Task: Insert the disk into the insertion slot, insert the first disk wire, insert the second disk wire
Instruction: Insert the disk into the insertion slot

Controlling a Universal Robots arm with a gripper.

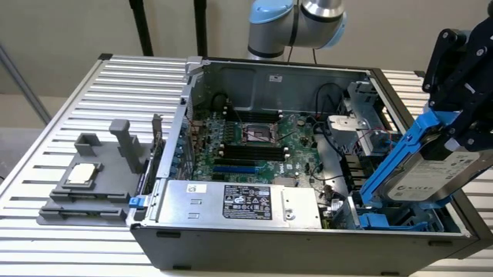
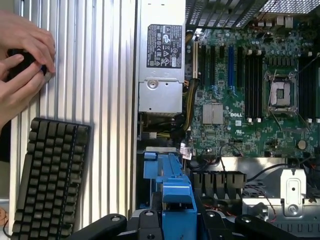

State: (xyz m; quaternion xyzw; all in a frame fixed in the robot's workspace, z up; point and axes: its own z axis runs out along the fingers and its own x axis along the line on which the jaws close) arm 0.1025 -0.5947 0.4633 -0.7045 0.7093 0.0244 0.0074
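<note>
The disk (image 1: 435,176), a silver drive with a white label in a bright blue frame (image 1: 396,158), hangs tilted over the case's front corner on the exterior view's right. My gripper (image 1: 453,138) is shut on it from above. In the wrist view the blue frame (image 2: 176,192) sits between my black fingers (image 2: 145,221). Just below the disk's lower end lies the insertion slot (image 1: 389,221) with its blue rails (image 2: 154,167); the disk is not seated in it. Red and black wires (image 1: 372,138) lie by the drive cage (image 1: 362,98); I cannot tell which are the disk wires.
The open computer case (image 1: 308,242) holds a green motherboard (image 1: 254,138) and a silver power-supply box (image 1: 239,202). A grey fixture (image 1: 92,179) stands on the slatted table (image 1: 46,242). Beside the case lie a black keyboard (image 2: 50,180) and a person's hands (image 2: 20,60).
</note>
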